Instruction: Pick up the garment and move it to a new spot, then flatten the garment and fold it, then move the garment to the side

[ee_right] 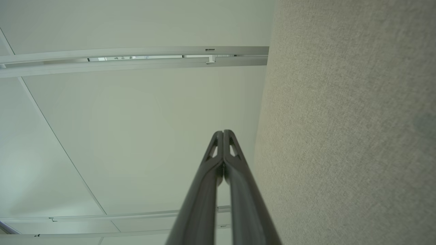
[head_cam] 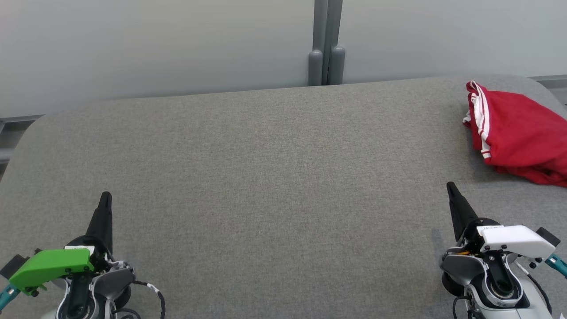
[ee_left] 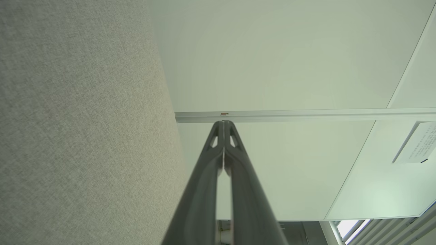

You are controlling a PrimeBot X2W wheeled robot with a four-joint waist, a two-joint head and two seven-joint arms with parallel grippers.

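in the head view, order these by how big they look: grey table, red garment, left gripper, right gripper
1. grey table, by far.
2. red garment, though the picture's edge cuts it off.
3. left gripper and right gripper: they look alike, so tied.

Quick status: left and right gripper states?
Left gripper: shut, holding nothing.
Right gripper: shut, holding nothing; the red garment lies apart from it.

The grey surface [head_cam: 266, 168] gives open room across the middle and left of the frame. The red garment [head_cam: 518, 133] is folded at the upper right. The wall [head_cam: 155, 44] and its grey post [head_cam: 325, 57] close off the top edge.
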